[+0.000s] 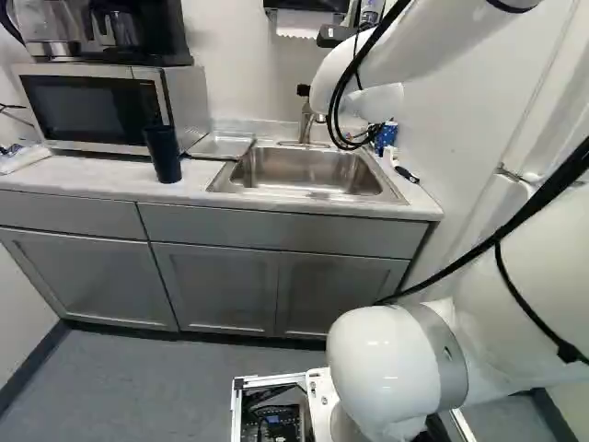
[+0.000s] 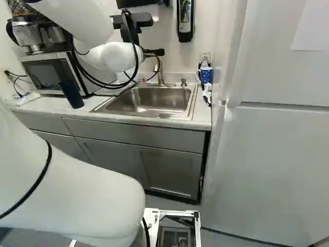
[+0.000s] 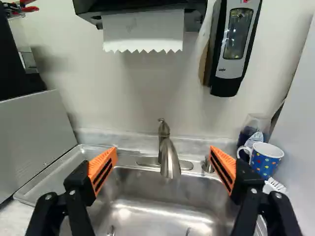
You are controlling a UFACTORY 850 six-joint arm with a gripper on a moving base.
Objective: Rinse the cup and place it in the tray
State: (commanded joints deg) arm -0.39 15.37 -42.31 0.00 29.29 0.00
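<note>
The fingers (image 3: 102, 163) stand wide apart, the faucet (image 3: 170, 160) ahead between them.

Dark cup (image 2: 72, 96) on counter (image 2: 49, 106) by microwave (image 2: 46, 75), spotted mug (image 2: 205, 76) near sink (image 2: 149, 102); white arm (image 2: 114, 56) above, cables (image 2: 137, 57) partly hiding what looks like a tray (image 2: 112, 92).

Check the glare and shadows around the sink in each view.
Wrist view: bright glare on the floor of the sink, soft shadow on the wall below the towel dispenser; left and right base views: lighter reflections in the sink.
</note>
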